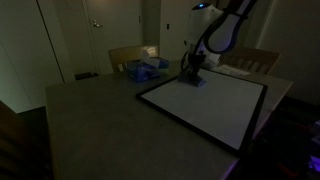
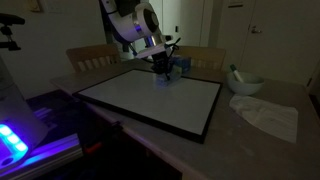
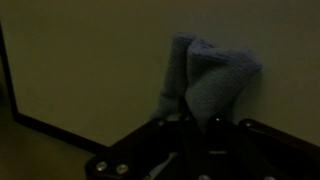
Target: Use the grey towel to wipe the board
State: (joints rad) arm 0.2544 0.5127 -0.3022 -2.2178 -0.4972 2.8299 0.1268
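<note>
My gripper (image 2: 162, 70) clamps the grey towel (image 3: 210, 80) onto the board (image 2: 150, 100). A bowl (image 2: 245, 84) and white cloth (image 2: 268, 115) sit well apart from it. Darkness hides its fingertips.

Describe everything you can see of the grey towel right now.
The grey towel looks like soft cloth, bunched into two rounded folds that narrow toward the gripper. It rests on the pale surface of the board, reaching the dark frame, and in both exterior views it sits near the board's far edge. Its lower end disappears among the fingers, which clamp it.
</note>
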